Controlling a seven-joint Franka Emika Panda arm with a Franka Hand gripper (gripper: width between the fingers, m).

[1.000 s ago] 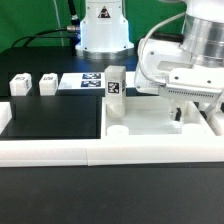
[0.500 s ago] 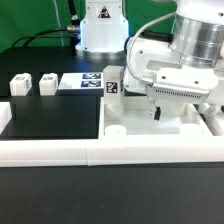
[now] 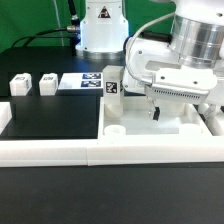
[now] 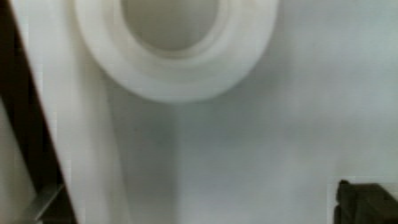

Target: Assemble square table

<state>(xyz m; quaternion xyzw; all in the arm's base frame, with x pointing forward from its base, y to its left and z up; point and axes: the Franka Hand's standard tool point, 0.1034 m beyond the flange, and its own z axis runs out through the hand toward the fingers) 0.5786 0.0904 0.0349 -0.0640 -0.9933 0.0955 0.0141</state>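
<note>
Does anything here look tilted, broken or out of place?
Nothing stands out. One short white tagged leg stands upright at a corner of the large flat white plastic slab; the open gripper hovers to the right of it.

No words, brand names or numbers are legible. Only black-and-white square tag patterns show: on the upright leg (image 3: 114, 85), the far-left leg (image 3: 19, 84), the leg beside it (image 3: 47, 81), and the marker board (image 3: 82, 81).

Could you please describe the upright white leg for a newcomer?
Find the large flat white square plastic slab on the exterior view's right. At its far corner beside the marker board stands a white tagged leg, the only leg on it.
</note>
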